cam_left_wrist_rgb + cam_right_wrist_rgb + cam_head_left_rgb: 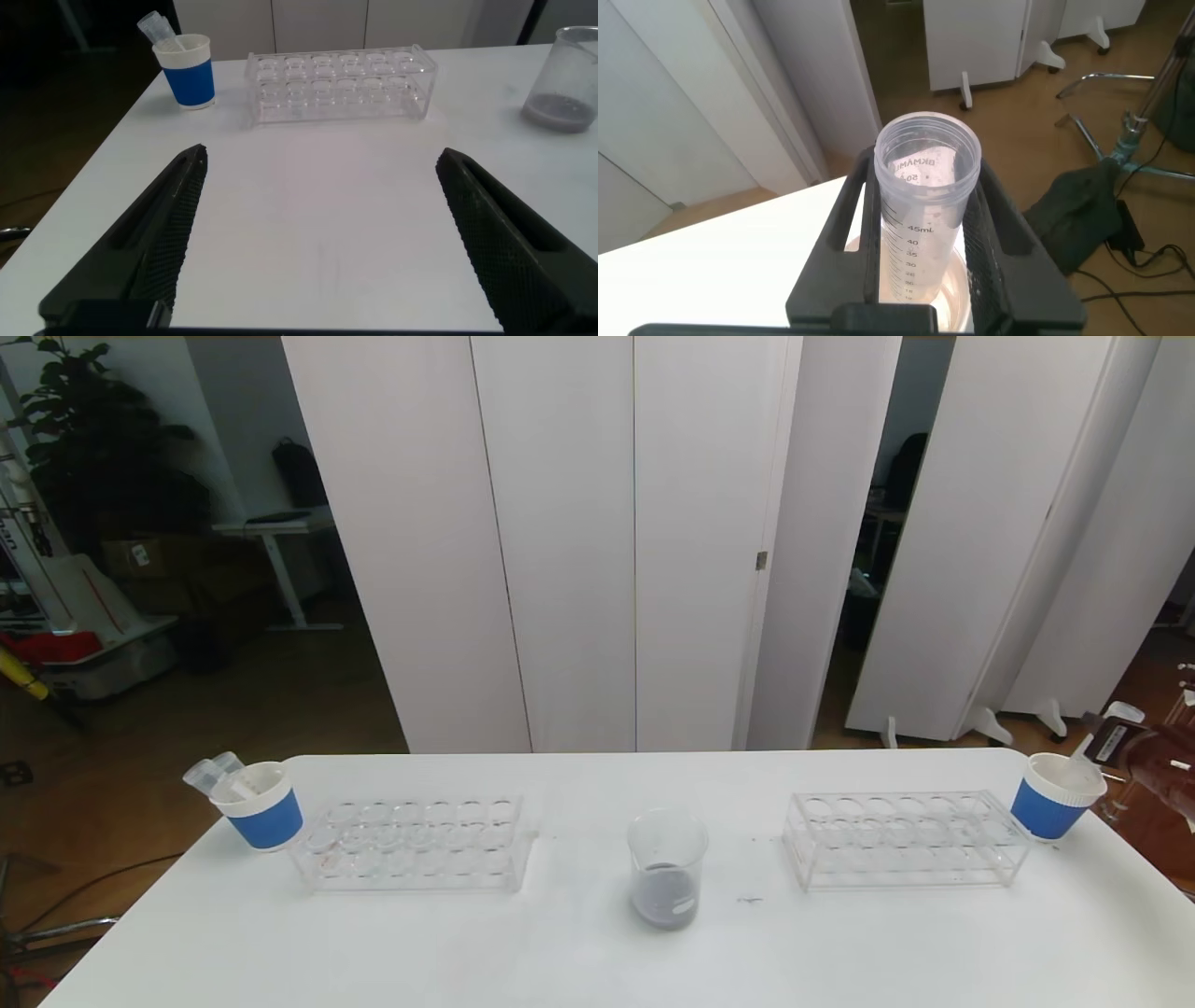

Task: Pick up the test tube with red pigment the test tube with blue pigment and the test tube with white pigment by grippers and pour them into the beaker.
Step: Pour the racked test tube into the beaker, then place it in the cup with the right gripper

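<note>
The clear glass beaker (666,868) stands at the table's middle with dark grey liquid in its bottom; it also shows in the left wrist view (563,79). My right gripper (1116,739) is at the table's far right, shut on a clear graduated test tube (924,215) with a whitish film inside. The tube's lower end sits in the right blue-and-white paper cup (1053,798). My left gripper (322,157) is open and empty above bare table, short of the left rack; it is out of the head view. No blue or red liquid shows in any tube.
Two clear racks with no tubes in them flank the beaker, the left rack (415,845) and the right rack (904,838). The left blue-and-white cup (266,807) holds clear tubes with no coloured liquid showing. White partition panels stand behind the table. The right cup is close to the table's right edge.
</note>
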You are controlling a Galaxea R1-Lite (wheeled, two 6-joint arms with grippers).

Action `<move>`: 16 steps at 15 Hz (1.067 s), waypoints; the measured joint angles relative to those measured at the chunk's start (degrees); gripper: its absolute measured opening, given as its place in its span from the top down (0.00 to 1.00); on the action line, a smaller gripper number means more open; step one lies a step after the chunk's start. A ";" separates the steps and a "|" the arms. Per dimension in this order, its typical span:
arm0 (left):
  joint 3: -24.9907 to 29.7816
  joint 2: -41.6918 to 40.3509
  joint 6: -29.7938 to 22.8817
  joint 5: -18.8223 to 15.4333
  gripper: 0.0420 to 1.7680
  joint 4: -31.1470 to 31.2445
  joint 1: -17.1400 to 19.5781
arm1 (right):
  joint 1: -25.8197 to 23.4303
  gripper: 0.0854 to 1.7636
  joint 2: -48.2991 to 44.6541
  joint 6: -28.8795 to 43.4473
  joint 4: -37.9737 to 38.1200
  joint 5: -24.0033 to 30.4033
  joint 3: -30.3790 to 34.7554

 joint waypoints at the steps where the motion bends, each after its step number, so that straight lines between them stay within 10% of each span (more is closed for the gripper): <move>1: 0.00 0.00 0.00 0.00 0.01 0.00 0.00 | 0.05 0.70 0.20 0.00 0.02 0.00 0.06; 13: 0.00 0.00 -0.01 0.02 0.01 0.00 0.00 | 0.16 0.70 0.39 0.00 0.00 0.01 0.33; 16: 0.00 0.00 -0.01 0.00 0.01 0.00 0.00 | 0.20 0.36 0.39 -0.11 -0.20 0.06 0.89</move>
